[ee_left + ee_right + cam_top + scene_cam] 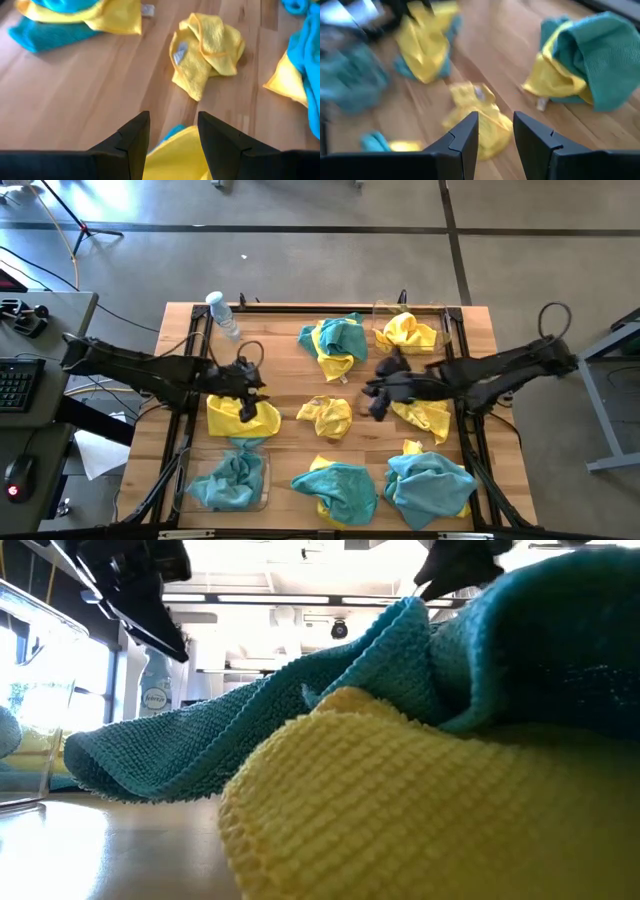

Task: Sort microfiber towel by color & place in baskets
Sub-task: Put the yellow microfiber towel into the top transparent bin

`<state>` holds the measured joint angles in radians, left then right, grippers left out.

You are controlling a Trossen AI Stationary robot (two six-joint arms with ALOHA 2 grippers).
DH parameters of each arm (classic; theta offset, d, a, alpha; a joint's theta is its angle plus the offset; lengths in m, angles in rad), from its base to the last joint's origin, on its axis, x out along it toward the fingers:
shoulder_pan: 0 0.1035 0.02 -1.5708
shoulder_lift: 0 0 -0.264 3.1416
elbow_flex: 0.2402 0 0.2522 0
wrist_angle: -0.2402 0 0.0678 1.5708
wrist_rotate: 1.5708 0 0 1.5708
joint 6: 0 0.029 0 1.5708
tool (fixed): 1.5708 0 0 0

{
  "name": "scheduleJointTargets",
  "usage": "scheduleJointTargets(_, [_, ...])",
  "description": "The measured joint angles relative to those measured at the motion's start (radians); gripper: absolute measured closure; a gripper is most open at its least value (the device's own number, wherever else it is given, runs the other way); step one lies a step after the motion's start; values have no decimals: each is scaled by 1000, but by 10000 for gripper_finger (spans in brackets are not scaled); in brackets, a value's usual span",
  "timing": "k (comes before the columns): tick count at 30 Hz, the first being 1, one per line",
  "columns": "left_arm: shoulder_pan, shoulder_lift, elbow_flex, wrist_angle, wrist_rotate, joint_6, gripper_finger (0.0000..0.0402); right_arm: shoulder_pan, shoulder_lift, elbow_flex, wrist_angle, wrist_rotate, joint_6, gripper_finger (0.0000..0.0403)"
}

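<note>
A wooden slatted table [290,395] is seen from above, set on a grey concrete floor [300,250] crossed by dark seams. A keyboard [15,383] and a mouse [18,477] are seen on a desk at the left edge. A clear water bottle [222,314] stands near the table's far left corner.

Towels are scattered over the boards: a teal-and-yellow heap [335,343] at far centre, a crumpled yellow towel [327,417] in the middle, a teal towel [338,488] at near centre, a large teal pile [430,486] at near right. One clear basket [228,482] at near left is filled with teal cloth; a second basket [412,330] at far right is holding yellow cloth.

The left gripper [250,402] is held over a yellow towel [243,420] (teal peeks from under it), jaws parted, nothing gripped. The right gripper [376,398] is held just right of the middle yellow towel, jaws parted and empty too.

At table height, bright ceiling lights and a window are made out behind the cloth.
</note>
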<state>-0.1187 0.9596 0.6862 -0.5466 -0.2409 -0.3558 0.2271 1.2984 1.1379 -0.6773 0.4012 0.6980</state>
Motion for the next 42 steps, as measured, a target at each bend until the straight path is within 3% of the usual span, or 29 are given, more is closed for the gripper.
scheduleJointTargets(9, [84, -139, -22, 2, -2, 85, 246, -93, 402, 363, -258, -187, -70, 286])
scheduleJointTargets(15, [128, -194, -22, 7, 4, 105, 246, -113, 600, 461, -268, -238, -97, 286])
scheduleJointTargets(21, [128, -225, -22, 7, 23, 104, 246, -123, 741, 486, -266, -358, -71, 286])
scheduleJointTargets(30, [128, -229, -22, 6, 42, 96, 246, -125, 879, 488, -258, -382, -47, 291])
scheduleJointTargets(34, [128, -229, -22, 5, 52, 82, 246, -131, 901, 490, -256, -412, -49, 352])
scheduleJointTargets(36, [128, -229, -22, 5, 52, 79, 246, -129, 886, 489, -253, -396, -53, 388])
scheduleJointTargets(42, [127, -229, -21, 5, 67, 79, 246, -122, 740, 481, -309, -245, -44, 393])
